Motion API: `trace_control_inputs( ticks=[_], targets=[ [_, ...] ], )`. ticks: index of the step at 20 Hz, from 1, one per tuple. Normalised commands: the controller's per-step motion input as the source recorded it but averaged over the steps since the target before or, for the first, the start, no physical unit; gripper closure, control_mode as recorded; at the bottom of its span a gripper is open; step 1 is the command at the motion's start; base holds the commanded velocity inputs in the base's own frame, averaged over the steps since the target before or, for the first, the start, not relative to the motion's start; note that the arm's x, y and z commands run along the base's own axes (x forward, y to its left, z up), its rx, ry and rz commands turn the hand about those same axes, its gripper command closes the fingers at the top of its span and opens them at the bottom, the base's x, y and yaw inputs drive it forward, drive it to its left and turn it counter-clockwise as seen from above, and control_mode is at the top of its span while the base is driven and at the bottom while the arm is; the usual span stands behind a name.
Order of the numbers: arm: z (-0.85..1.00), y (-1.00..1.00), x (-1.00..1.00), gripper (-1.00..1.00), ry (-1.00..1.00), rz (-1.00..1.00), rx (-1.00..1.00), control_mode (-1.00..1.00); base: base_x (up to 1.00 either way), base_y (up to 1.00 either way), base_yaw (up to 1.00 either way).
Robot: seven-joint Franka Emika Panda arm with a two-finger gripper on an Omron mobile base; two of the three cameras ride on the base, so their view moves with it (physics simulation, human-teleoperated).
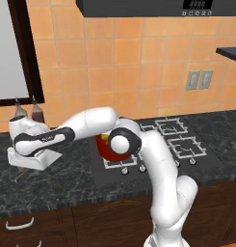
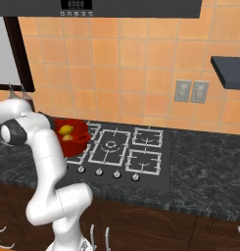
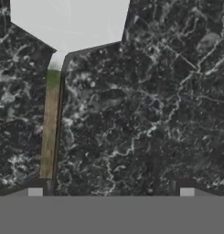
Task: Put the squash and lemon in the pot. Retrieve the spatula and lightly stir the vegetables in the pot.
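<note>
The spatula (image 3: 67, 23) lies flat on the dark counter, its pale blade at the top of the hand view. Its thin handle (image 3: 51, 123) runs down to just inside the left fingertip (image 3: 35, 192). My gripper (image 3: 111, 192) hangs low over the counter, open wide, holding nothing. In the left base view the arm reaches far left, and the handle's end (image 1: 18, 176) pokes out below the hand (image 1: 33, 161). The red pot (image 2: 75, 136) stands on the stove's front left burner. It holds the bright lemon (image 2: 66, 129) and the duller squash (image 2: 67, 138).
The stovetop (image 1: 182, 142) has a row of knobs along its front edge. Two sauce bottles (image 1: 36, 112) stand against the tiled wall behind the hand. A dark-framed window (image 1: 13, 48) is at the left, and a hood hangs above the stove.
</note>
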Motion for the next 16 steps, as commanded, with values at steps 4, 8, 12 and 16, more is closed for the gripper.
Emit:
trace_control_inputs(
  ticks=[4, 8, 12, 16],
  targets=[
    [-0.03, 0.22, 0.03, -1.00, 0.02, 0.00, 0.00, -1.00, 0.00, 0.00, 0.00],
    [-0.14, 0.23, 0.09, -1.00, 0.02, 0.00, 0.00, -1.00, 0.00, 0.00, 0.00],
    [-0.29, 0.24, 0.10, -1.00, 0.00, 0.00, 0.00, -1.00, 0.00, 0.00, 0.00],
    [-0.15, 0.22, 0.10, -1.00, 0.02, 0.00, 0.00, -1.00, 0.00, 0.00, 0.00]
  ],
)
